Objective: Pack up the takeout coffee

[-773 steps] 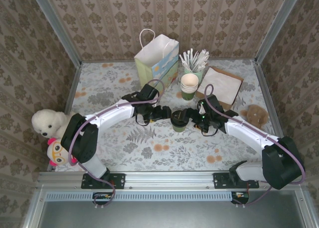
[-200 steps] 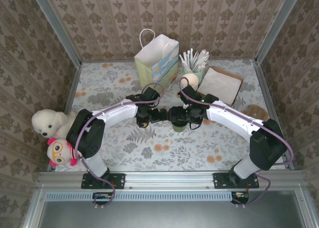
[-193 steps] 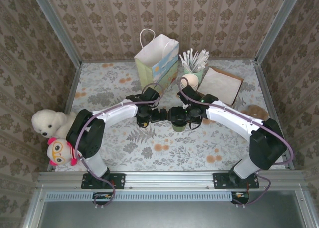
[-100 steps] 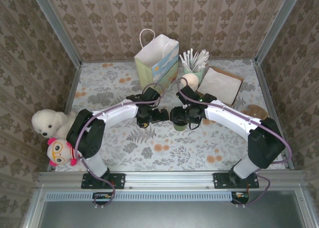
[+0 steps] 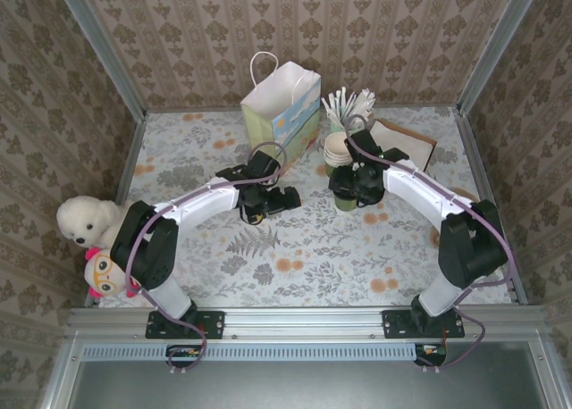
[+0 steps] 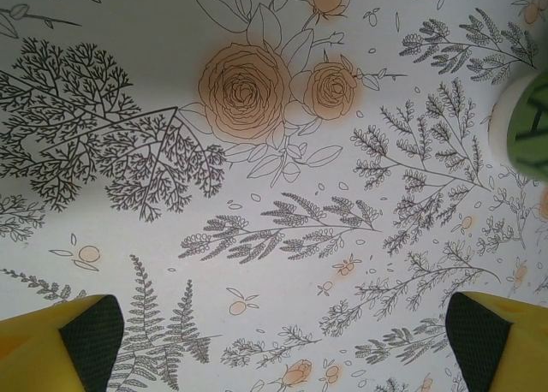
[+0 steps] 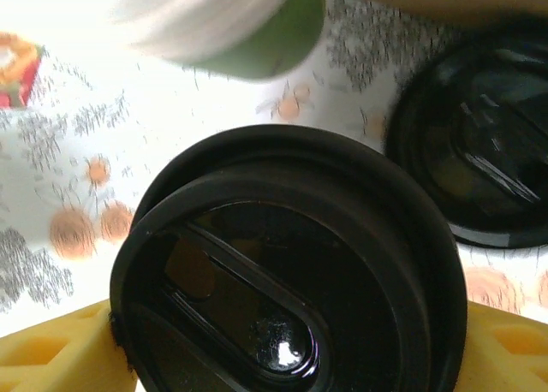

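Note:
The takeout coffee (image 5: 346, 201), a green paper cup with a black lid (image 7: 291, 264), sits between the fingers of my right gripper (image 5: 350, 187), right of the table's middle and just in front of the stack of lidless cups. In the right wrist view the lid spans the whole gap of that gripper (image 7: 291, 345), touching both yellow fingers (image 7: 51, 353); it is shut on the cup. My left gripper (image 5: 279, 199) stands wide open and empty over the flowered cloth, left of the coffee. The left wrist view has its gripper (image 6: 282, 341) with only bare cloth between the pads (image 6: 90, 328).
A paper gift bag (image 5: 281, 114) stands open at the back. The stack of lidless green cups (image 5: 338, 148), a cutlery cup (image 5: 350, 110) and napkins (image 5: 407, 146) crowd the back right. A loose black lid (image 7: 479, 152) lies nearby. Plush toys (image 5: 85, 220) sit at the left edge.
My right gripper is closing on the takeout coffee and has moved it right and back toward the stacked cups. The left gripper stayed open and drew slightly away to the left.

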`<state>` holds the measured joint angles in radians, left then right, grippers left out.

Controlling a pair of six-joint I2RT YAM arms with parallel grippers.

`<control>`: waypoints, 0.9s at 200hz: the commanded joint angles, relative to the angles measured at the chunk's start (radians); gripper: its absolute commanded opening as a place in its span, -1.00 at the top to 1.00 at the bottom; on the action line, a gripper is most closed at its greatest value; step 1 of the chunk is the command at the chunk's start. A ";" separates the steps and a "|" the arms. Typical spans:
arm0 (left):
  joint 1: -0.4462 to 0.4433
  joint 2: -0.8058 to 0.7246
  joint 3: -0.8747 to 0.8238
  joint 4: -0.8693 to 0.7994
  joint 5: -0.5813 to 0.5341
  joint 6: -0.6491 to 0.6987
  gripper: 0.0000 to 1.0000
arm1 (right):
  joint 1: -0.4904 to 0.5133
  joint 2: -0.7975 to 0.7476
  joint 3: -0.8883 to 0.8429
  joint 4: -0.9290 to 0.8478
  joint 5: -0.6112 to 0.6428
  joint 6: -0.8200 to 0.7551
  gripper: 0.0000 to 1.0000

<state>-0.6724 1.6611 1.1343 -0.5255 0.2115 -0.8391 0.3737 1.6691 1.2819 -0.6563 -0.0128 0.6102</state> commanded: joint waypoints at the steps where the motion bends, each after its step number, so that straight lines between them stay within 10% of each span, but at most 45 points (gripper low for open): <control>1: 0.008 -0.012 0.004 -0.016 -0.009 -0.006 -1.00 | -0.029 0.053 0.052 0.028 0.003 -0.033 -0.52; 180: 0.037 -0.106 -0.017 0.054 0.002 0.079 -1.00 | -0.259 0.251 0.294 -0.006 -0.001 -0.087 -0.51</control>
<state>-0.6449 1.6215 1.1328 -0.5037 0.2165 -0.7910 0.1207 1.8740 1.5154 -0.6323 -0.0292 0.5503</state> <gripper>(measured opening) 0.997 0.754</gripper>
